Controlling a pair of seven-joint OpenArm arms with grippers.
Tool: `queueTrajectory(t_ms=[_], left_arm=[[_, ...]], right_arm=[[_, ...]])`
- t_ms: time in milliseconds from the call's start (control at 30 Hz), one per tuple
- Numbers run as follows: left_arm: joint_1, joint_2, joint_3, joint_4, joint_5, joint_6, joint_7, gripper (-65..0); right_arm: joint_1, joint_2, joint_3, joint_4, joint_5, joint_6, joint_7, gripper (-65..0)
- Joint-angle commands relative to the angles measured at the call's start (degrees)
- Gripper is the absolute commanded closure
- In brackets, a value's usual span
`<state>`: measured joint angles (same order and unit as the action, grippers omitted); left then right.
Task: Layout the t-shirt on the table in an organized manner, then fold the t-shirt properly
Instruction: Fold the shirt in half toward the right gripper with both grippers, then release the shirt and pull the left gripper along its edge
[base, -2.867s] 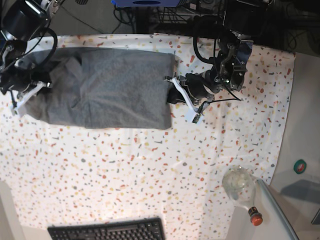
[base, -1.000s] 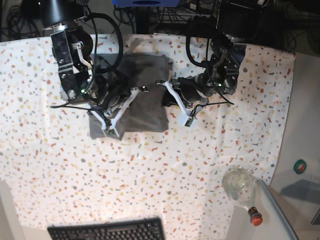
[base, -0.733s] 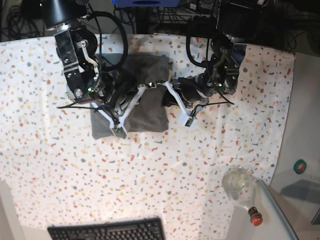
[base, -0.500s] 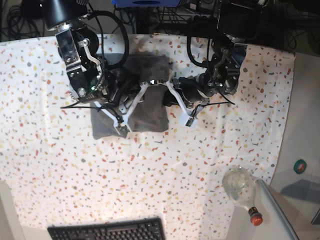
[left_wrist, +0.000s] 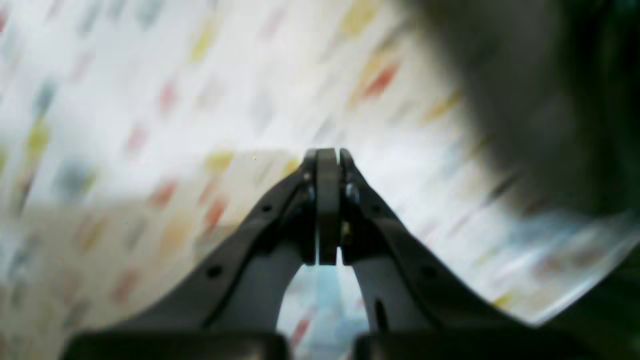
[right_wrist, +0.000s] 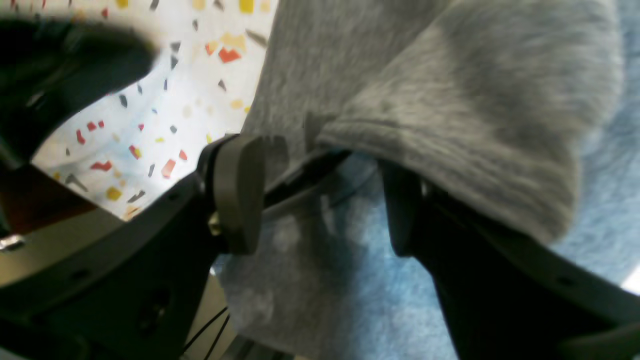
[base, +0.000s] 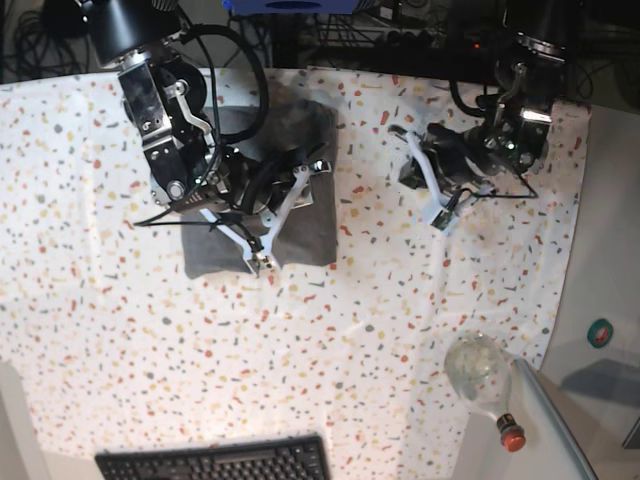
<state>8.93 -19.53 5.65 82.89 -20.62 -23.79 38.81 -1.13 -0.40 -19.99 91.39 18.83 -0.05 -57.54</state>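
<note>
Heather-grey t-shirt (base: 305, 235) folded into compact rectangle, flat on flecked white table (base: 300, 370), upper middle.

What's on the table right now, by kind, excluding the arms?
T-shirt: 1
Keyboard: 1
Bottle: 1
Total: 3, all on the table.

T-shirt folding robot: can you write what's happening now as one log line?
t-shirt: folded on table | right end effector: open over t-shirt | left end effector: shut, empty, off the cloth | bottle: near table corner
</note>
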Motion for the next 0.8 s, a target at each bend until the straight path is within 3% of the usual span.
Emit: queueTrajectory(t_ms=[0, 300, 467, 533, 633, 767], left_arm=[[1.31, -1.97, -1.39, 1.55, -0.52, -0.34, -0.52, 0.0], [8.96, -2.49, -21.17, 2.16, -0.52, -0.69, -0.52, 0.0], [10.46, -2.58, -25.03, 1.99, -0.52, -0.69, -0.43, 0.0], [11.42, -2.67, -25.56, 1.99, -0.52, -0.69, -0.52, 0.0], [11.86, -2.76, -25.56, 1.81, -0.52, -0.78, -0.61, 0.0], [11.69, -2.93, -25.56, 1.72, -0.52, -0.78, -0.61, 0.0]], right_arm=[[2.14, -1.31, -1.15, 0.87, 0.47, 0.1, 1.05, -35.3], [9.08, -1.57, -11.53, 2.36, 0.47, 0.1, 0.35, -34.8], [4.86, 2.03, -7.57, 11.95, 0.38, 0.01, -1.49, -33.5], [1.87, 3.61, -4.32, 14.85, 0.38, -1.31, -2.02, -24.5], [-3.75, 5.72, -2.39, 16.52, 0.47, -4.3, -2.02, -0.2], [-9.64, 6.25, -2.3, 15.99, 0.47, -6.76, -0.88, 0.0]])
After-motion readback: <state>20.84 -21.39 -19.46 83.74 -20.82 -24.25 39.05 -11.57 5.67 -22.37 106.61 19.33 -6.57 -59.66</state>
